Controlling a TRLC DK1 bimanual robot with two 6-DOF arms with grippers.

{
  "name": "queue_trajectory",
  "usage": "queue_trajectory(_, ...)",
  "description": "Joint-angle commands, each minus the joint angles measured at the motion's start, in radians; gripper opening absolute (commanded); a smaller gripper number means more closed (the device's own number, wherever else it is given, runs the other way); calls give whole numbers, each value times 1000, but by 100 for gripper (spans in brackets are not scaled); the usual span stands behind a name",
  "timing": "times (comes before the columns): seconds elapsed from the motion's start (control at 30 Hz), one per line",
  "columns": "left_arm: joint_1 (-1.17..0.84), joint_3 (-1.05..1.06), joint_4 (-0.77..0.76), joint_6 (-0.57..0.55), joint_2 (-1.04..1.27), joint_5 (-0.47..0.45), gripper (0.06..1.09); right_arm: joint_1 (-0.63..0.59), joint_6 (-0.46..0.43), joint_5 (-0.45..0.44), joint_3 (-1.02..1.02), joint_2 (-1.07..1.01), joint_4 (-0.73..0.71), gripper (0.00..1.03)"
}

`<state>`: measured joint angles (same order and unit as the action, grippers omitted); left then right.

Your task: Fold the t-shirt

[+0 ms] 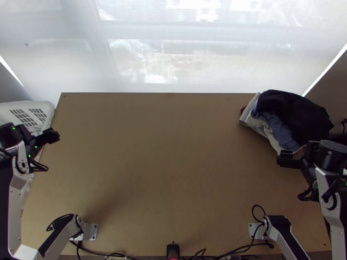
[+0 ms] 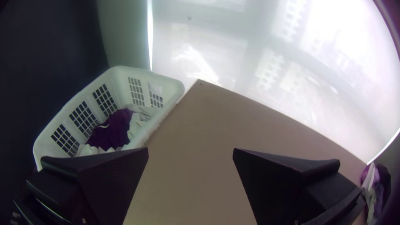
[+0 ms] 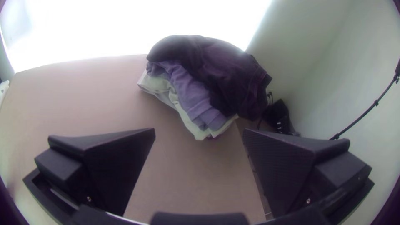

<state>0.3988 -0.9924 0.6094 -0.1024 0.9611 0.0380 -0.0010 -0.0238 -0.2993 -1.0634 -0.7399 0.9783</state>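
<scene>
The t-shirt, which I cannot surely pick out, is probably in the clothes heap [image 3: 193,91] at the far right corner of the table [image 1: 165,151], so I judge all folding is left to do, my left gripper [image 2: 190,151] and right gripper [image 3: 199,131] both spread and empty.

The table [image 1: 152,151] looks smooth matt wood, the basket [image 2: 118,85] plastic, the clothes [image 1: 295,113] matt cloth.

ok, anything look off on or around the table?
Yes, one thing: at the far right corner, the dark garment bunched on top of the clothes pile juts past the right edge of the table, so it might slip off. No spill or damage that I can make out.
</scene>
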Motion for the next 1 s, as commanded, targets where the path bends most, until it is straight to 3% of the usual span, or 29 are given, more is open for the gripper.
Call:
queue_trajectory(0.0,230,-301,-51,-29,337,10,104,2,-5,3,-29,-16,0,98)
queue_trajectory(0.2,417,-575,0,44,656,7,104,-1,-8,3,-26,-6,10,98)
queue_trajectory(0.5,555,-896,10,55,1145,36,104,-4,-34,2,-10,5,36,98)
queue_trajectory(0.77,557,-977,-36,64,1386,111,104,2,-65,2,-6,5,72,98)
queue_trajectory(0.97,535,-1039,-109,33,1527,129,104,24,-146,3,-27,24,155,98)
